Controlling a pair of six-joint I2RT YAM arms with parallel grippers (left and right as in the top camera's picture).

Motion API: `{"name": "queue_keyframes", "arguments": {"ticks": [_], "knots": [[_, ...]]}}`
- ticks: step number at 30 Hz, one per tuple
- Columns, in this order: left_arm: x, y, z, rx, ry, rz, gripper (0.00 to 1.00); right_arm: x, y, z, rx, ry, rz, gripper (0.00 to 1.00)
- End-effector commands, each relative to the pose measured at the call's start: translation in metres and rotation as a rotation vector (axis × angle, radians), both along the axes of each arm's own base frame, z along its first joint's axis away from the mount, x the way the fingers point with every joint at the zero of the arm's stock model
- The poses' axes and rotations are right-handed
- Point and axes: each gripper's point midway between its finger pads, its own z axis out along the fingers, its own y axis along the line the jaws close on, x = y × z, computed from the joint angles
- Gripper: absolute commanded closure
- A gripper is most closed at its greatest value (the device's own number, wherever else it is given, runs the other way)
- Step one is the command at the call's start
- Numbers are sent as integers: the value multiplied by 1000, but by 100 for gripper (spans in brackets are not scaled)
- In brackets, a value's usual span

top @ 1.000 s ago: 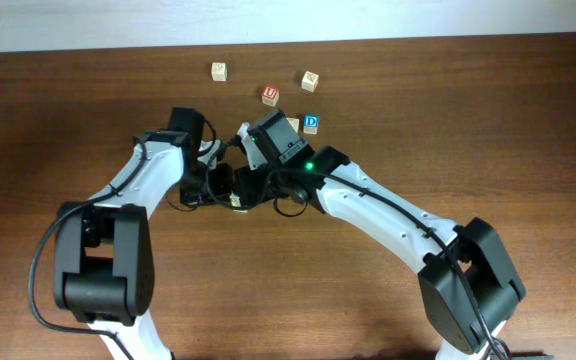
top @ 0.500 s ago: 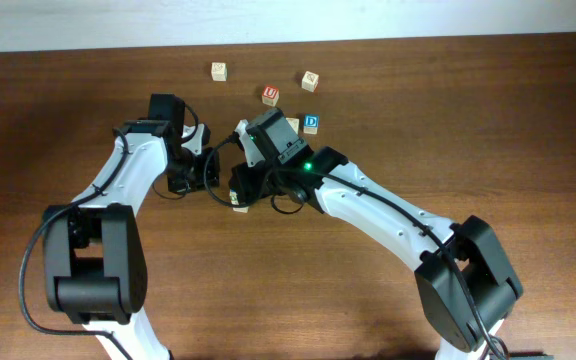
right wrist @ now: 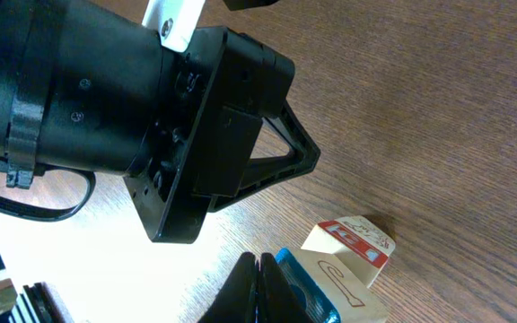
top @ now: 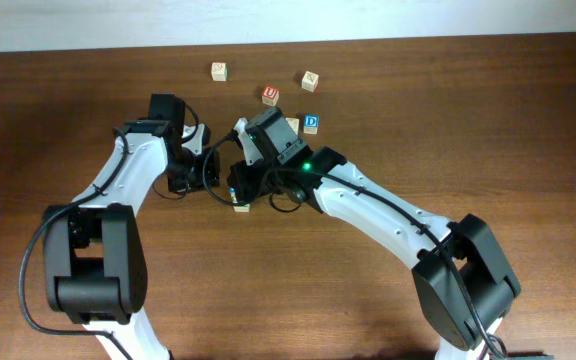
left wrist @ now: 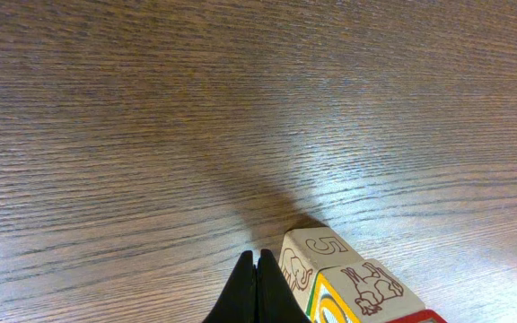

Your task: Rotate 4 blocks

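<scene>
Overhead, blocks: small pale wooden cubes. Several blocks stand together mid-table, just beside the tips of both grippers. A far-left block [top: 218,71] and a far-right block [top: 310,80] sit near the table's back edge, well apart.
Left wrist, faces: a numbered block [left wrist: 317,254] shows a brown "5" on top. It touches an animal block [left wrist: 366,285], which has a line-drawn animal on top and a yellow-green side.
Right wrist, faces: a hook-drawing block [right wrist: 344,272] with a blue face sits against a block with a red-and-white face.
Left gripper [left wrist: 258,287]: fingers pressed together, pinching nothing. The tips are just beside the numbered block's near corner; contact cannot be told.
Right gripper [right wrist: 259,285]: fingers pressed together, pinching nothing. The blue-faced block is just beside one finger.
Other cubes: red U cube [top: 270,94] and blue D cube [top: 311,123] lie behind the right arm's wrist, near each other.
Room: the table [top: 528,120] shows bare brown wood to the right of the right arm and to the left of the left arm. The two arms crowd together over the middle. The back edge lies just past the far blocks.
</scene>
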Motion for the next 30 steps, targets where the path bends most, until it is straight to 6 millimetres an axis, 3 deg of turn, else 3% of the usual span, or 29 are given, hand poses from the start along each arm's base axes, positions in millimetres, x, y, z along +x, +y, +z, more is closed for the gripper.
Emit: {"name": "queue_keyframes", "arguments": {"ticks": [1, 10, 13, 15, 30], "knots": [[4, -1, 4, -19, -6, 11, 100, -4, -2, -14, -36, 21, -6, 96], [4, -1, 4, -19, -6, 11, 100, -3, -1, -10, -38, 15, -1, 90], [4, -1, 4, -18, -6, 11, 100, -4, -2, -10, -40, 17, -1, 90], [4, -1, 4, -18, -6, 11, 100, -3, -5, -13, -56, 19, -11, 96], [4, 0, 3, -11, -6, 12, 100, -8, -22, -27, -151, 51, -48, 96]]}}
